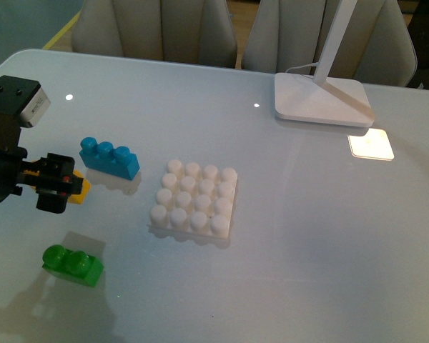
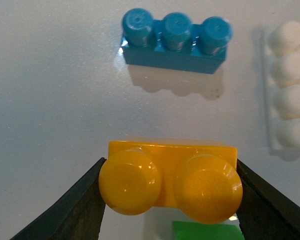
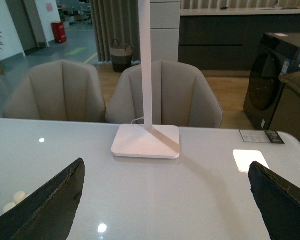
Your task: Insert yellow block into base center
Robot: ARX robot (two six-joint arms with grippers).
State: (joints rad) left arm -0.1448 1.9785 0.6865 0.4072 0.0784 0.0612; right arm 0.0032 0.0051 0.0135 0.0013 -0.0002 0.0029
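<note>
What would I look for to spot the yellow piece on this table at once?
Find the white studded base mid-table, then the blue brick to its left. Just nearer the robot, black jaws grip the yellow block: two studs like the green brick, but orange-yellow.

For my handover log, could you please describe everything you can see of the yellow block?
The yellow block is a small, glossy orange-yellow plastic brick with two round studs. The left gripper is shut on it, dark fingers pressing both short ends, studs facing the wrist camera. It hangs left of the white base, near the blue brick, apparently off the table.
</note>
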